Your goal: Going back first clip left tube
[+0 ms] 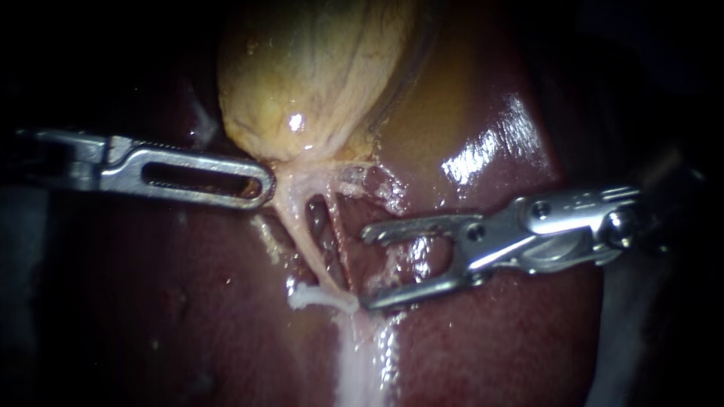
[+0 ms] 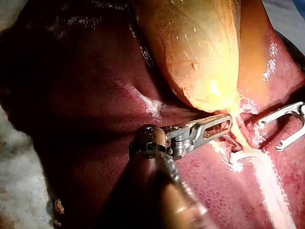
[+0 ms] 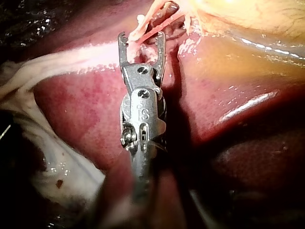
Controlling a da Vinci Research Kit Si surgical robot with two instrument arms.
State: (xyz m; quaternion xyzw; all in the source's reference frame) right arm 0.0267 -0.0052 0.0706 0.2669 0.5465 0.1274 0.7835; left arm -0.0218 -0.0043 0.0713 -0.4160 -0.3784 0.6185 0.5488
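**Pig liver bench, clip step on the left tube.** The right instrument (image 1: pixel 364 269) stands w/ jaws wide apart and nothing gripped, tips just right of the two tubes running down from the gallbladder (image 1: pixel 317 75) neck. Its lower jaw tip is at the spot where the tubes meet; whether it touches can't be told.

The left tube (image 1: pixel 305 243), pale and the thicker of the pair, is drawn taut between neck and junction. The right tube (image 1: pixel 341 241), thin and reddish, runs just beside it, w/ a dark gap of liver (image 1: pixel 490 339) between them. A white clip can be made out across the left tube's lower end. Open jaws standing clear of the tube fit an instrument meant to back off rightward.

Opp. side, the left instrument (image 1: pixel 260 187) has its slotted jaws closed on the gallbladder at its neck. It appears to draw the neck leftward so the tubes are stretched and spread.

Around the site:
- The short white clip (image 1: pixel 313 298) pokes left from the junction.
- A pale band of tissue (image 1: pixel 362 369) runs toward the near edge.
- Frayed whitish tissue (image 1: pixel 381 188) lies by the neck, just above the upper jaw tip.

Little blocks a retreat. The right tube and that fraying, being nearest the tips, look the likeliest snags.
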